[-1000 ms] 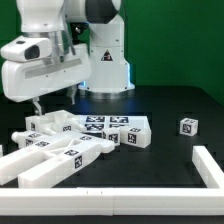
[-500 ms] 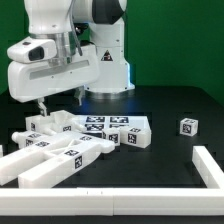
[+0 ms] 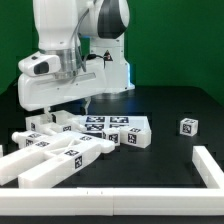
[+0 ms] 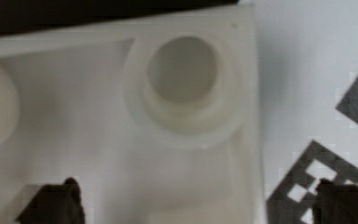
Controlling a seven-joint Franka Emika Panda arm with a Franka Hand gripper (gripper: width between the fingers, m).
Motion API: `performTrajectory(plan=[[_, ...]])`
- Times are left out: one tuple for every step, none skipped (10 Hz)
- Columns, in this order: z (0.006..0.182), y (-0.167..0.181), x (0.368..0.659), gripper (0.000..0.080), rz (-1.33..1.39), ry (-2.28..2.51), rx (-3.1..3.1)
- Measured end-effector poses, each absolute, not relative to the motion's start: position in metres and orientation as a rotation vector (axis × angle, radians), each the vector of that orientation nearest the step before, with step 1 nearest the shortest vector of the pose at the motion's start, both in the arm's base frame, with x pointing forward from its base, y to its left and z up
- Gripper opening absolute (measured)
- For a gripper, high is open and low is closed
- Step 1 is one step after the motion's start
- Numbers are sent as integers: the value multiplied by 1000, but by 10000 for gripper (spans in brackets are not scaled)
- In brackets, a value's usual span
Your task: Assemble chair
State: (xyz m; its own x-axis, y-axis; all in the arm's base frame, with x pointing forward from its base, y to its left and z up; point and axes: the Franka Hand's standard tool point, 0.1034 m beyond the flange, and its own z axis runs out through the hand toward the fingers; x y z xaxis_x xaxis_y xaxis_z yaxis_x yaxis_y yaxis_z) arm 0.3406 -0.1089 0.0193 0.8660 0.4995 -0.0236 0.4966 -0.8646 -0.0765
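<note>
The chair parts lie loose in a pile at the exterior view's left: a flat white panel with tags [image 3: 108, 128], long bars [image 3: 62, 160] and smaller pieces [image 3: 40, 128]. One small tagged piece [image 3: 188, 126] stands apart at the right. My gripper [image 3: 65, 106] hangs just above the back of the pile, open and empty. In the wrist view the gripper [image 4: 201, 203] has its two dark fingertips [image 4: 55, 200] spread wide over a white part with a round hole [image 4: 185, 70]. A black-and-white tag [image 4: 329, 168] shows beside that part.
A white bar [image 3: 209, 166] lies along the table's edge at the exterior view's right. The robot base [image 3: 108, 70] stands behind the pile. The table is black, with a green wall behind.
The arm has moved toward the exterior view's right, so the gripper now hangs over the back of the pile. The parts have not moved.
</note>
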Motion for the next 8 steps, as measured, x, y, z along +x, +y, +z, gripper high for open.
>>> performTrajectory(plan=[[19,-109,340,469,68,-793,-2968],[18,-109,340,469,68,-793,-2967],[18,-109,340,324,69,-793,-2967],[18,-109,340,190,69,-793,-2967],[18,-108,340,190,70,-793,-2966],[18,-108,340,40,68,-799,-2966],[22,-109,342,27,54,-829,-2966],[30,-109,343,27,60,-834,-2964]])
